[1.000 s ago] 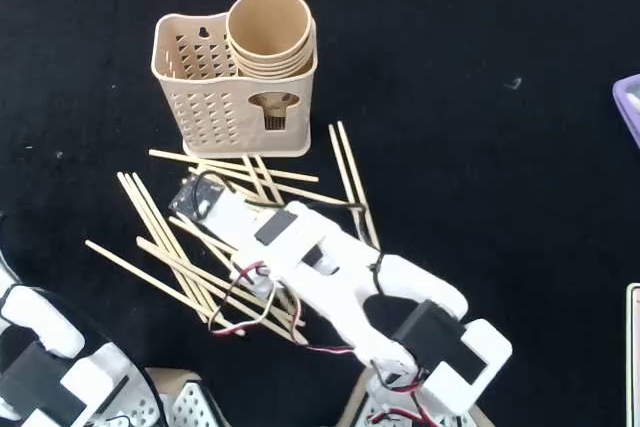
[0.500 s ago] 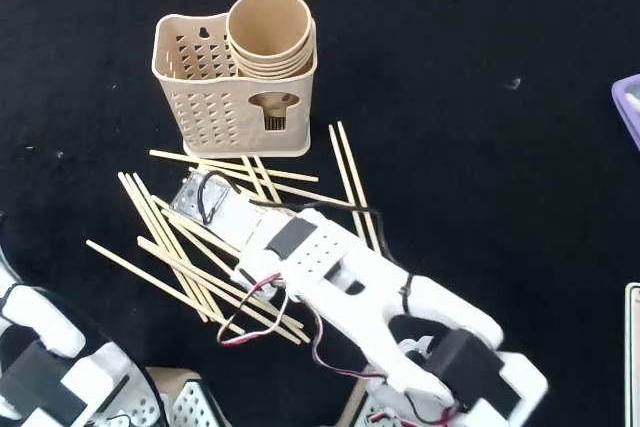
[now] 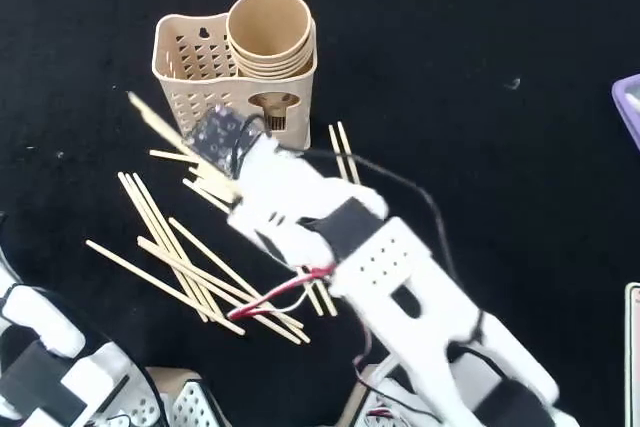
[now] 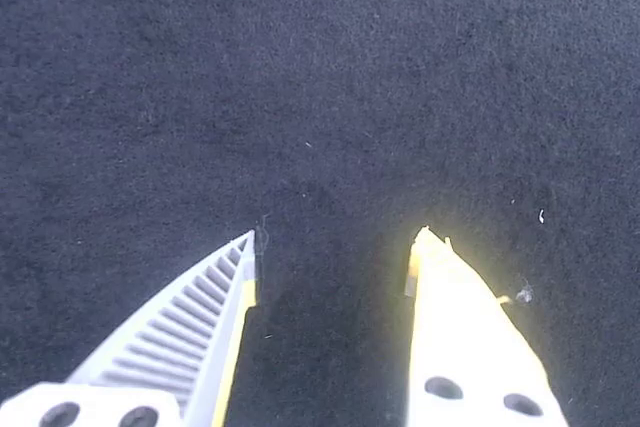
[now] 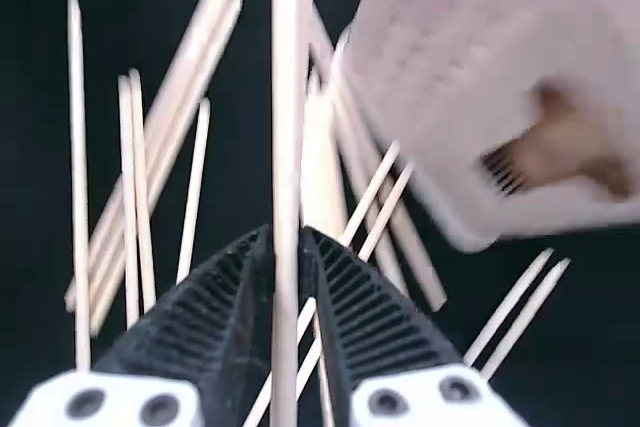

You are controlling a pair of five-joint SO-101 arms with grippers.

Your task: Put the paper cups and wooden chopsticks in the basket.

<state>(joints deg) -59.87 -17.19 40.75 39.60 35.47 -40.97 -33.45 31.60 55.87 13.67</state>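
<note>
**At the basket's front wall: chopstick clamped, lying slantwise, mouth not yet reached**

Just in front of the basket [image 3: 195, 97] you had the right gripper [image 3: 218, 137], its jaws closed tight on a chopstick [image 3: 155, 119]. In the right wrist view it could have been one stick or two pressed together; I could not tell.

The chopstick's long axis was what mattered. It ran from the jaws out across the basket's front wall, with its far tip past the corner on the side away from the cups [image 3: 270, 27]. It lay at a slant, not upright. The basket's free half, beside the cups, lay just beyond the jaws and above them. By my judgement, you needed to lift the chopstick and tip it on end before it could drop in.

Your right arm was the near one. The left gripper [image 4: 335, 247] hung part open with nothing in it, over bare black table [image 3: 500, 197], well away from the basket.

**Counts**
- One basket.
- One nested stack of cups standing in it, about four by the rims.
- One chopstick, or a pair, in the jaws.
- Roughly a dozen loose chopsticks [image 3: 190, 277] criss-crossed on the table, too overlapped to count exactly.
</note>
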